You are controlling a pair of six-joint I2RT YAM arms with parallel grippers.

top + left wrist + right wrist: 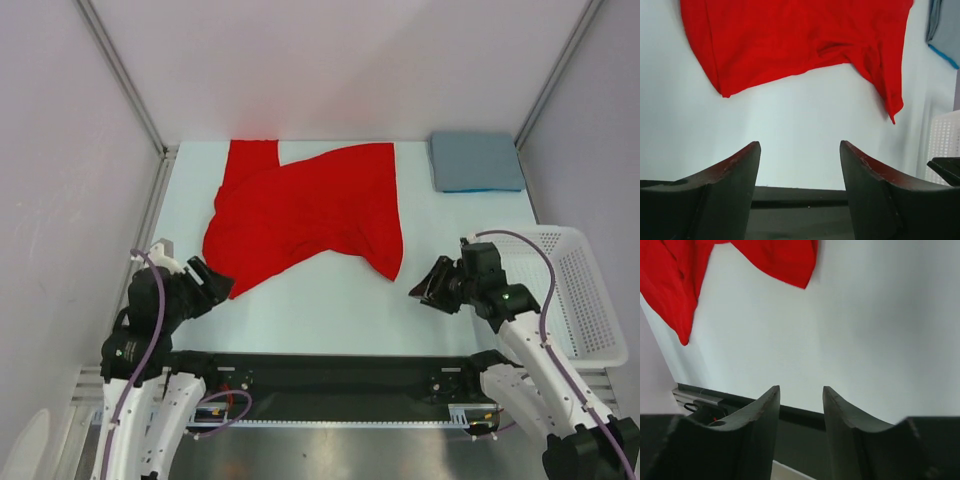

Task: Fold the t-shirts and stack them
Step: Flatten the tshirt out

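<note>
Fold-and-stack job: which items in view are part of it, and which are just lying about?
Job:
- red t-shirt, unfolded and rumpled, centre
- blue t-shirt, folded square, far right

Lying about:
- white mesh basket, beside the right arm

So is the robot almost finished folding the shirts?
About halfway. Done: the blue t-shirt lies folded square at the far right corner of the table. In hand: nothing; the left gripper and right gripper are both open and empty, just short of the red t-shirt. Left to do: the red t-shirt is spread out and rumpled, not folded, so it needs folding and stacking with the blue one.
</note>
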